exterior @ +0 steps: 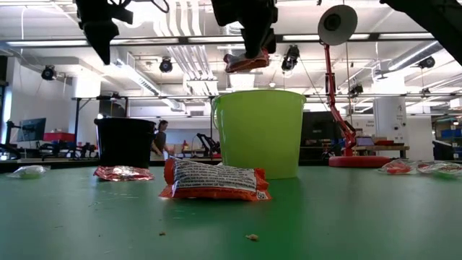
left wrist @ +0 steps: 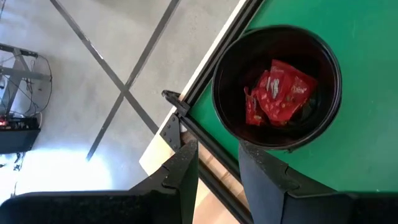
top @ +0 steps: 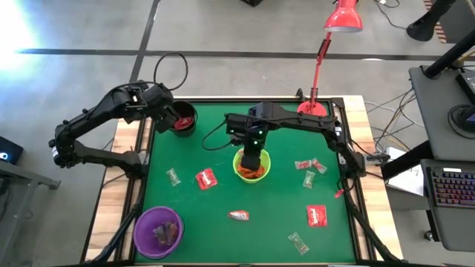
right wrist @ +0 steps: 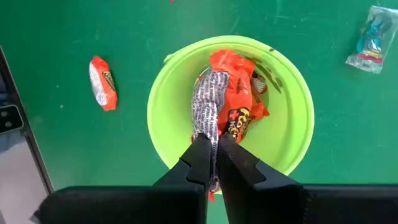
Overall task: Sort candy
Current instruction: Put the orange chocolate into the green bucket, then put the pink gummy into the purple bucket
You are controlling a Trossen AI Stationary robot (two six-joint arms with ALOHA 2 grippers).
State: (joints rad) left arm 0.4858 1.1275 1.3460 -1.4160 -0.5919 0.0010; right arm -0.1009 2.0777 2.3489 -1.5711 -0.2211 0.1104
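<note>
My right gripper (right wrist: 213, 142) hangs over the lime-green bowl (top: 239, 172), shut on an orange-red candy wrapper (exterior: 247, 63). More orange-red wrappers (right wrist: 245, 93) lie inside that bowl. My left gripper (left wrist: 217, 168) is open and holds nothing, above the black bowl (left wrist: 323, 118) at the table's far left; red packets (left wrist: 277, 93) lie in that bowl. Loose candy lies flat on the green mat: a red packet (top: 205, 178), another red packet (top: 317, 216), an orange-red wrapper (top: 238, 216) and clear twist wrappers (top: 173, 176). My right gripper pinches the orange-red wrapper between its two fingers near its middle, coming from above and pointing down. The wrapper's silvery side faces the wrist camera. It is lifted clear, above the lime-green bowl's rim (exterior: 258, 94).
A purple bowl (top: 141, 226) with a few sweets stands at the near left. More clear and red sweets (top: 308, 167) lie toward the right side, one clear wrapper (top: 298, 241) near the front edge. A red desk lamp's base (top: 312, 107) sits at the far right corner.
</note>
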